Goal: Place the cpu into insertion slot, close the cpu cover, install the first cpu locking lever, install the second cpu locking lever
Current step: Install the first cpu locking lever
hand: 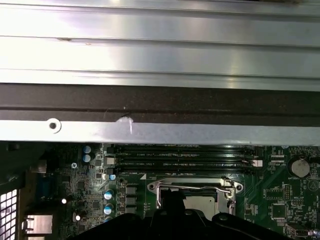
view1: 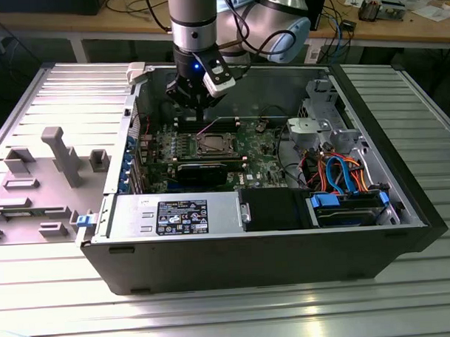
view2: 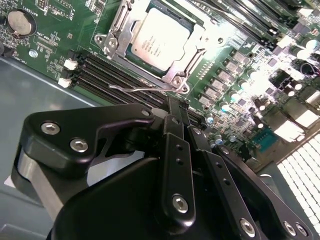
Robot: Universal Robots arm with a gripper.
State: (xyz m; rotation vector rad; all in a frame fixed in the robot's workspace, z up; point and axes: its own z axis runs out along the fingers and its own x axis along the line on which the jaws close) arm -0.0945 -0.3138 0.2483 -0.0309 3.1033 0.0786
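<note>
Since the cpu [view2: 159, 37] already sits under its cover [view2: 197, 47], just past your nearly shut, empty jaws, push the thin springy lever [view2: 137, 88] by its end.

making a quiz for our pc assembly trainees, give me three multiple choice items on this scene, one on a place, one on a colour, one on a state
1. Where does the cpu sit?
A. in the insertion slot
B. on the grey tray outside the case
C. between the gripper's fingers

2. What colour is the motherboard?
A. red
B. green
C. white

3. How does the cpu cover lie?
A. removed from the board
B. raised upright
C. down around the chip

Answers:
1 A, in the second wrist view the chip lies within the insertion slot.
2 B, the board shows green in both wrist views.
3 C, its silver frame lies flat, framing the chip's top.
</note>
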